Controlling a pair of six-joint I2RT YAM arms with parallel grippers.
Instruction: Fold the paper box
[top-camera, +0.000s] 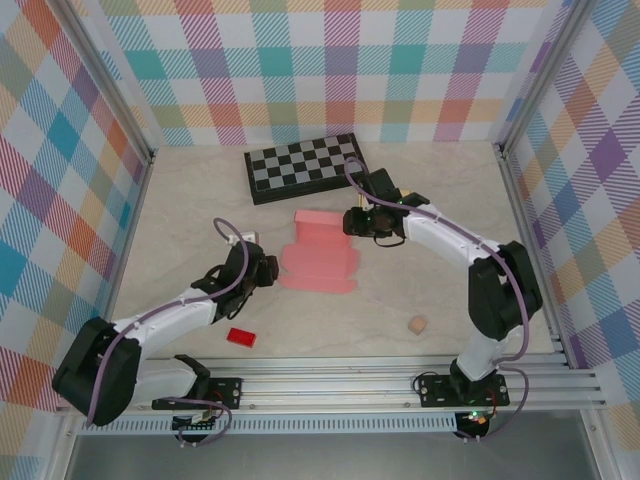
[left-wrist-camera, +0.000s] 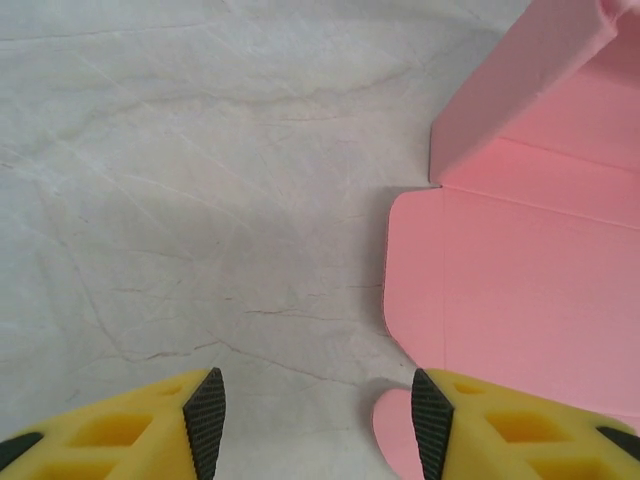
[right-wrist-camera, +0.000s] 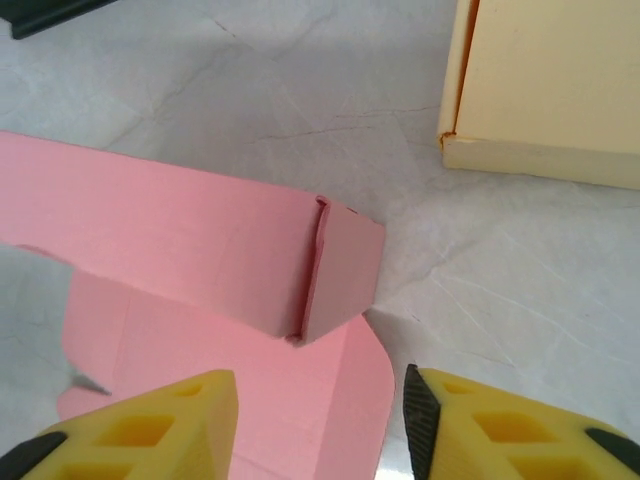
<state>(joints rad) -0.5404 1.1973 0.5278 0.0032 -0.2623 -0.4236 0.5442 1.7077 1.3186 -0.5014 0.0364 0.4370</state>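
Here we go: the pink paper box (top-camera: 318, 255) lies mid-counter (top-camera: 200, 200), mostly a flat sheet, with one long wall folded up along its far side. My left end effector (top-camera: 258, 268) sits low at the box's left edge. In the left wrist view its jaws stand apart (left-wrist-camera: 315, 420), gripping nothing, and a rounded flap of the box (left-wrist-camera: 520, 290) lies just by the right-hand finger. My right end effector (top-camera: 358, 222) hangs at the box's far right corner, released too (right-wrist-camera: 320, 420), jaws spread above the raised wall's end (right-wrist-camera: 340, 270) and clasping nothing. Beyond the box lies a chessboard (top-camera: 305, 167). Nearer than the box are a red block (top-camera: 241, 337) to the left and a wooden cube (top-camera: 417, 324) to the right.
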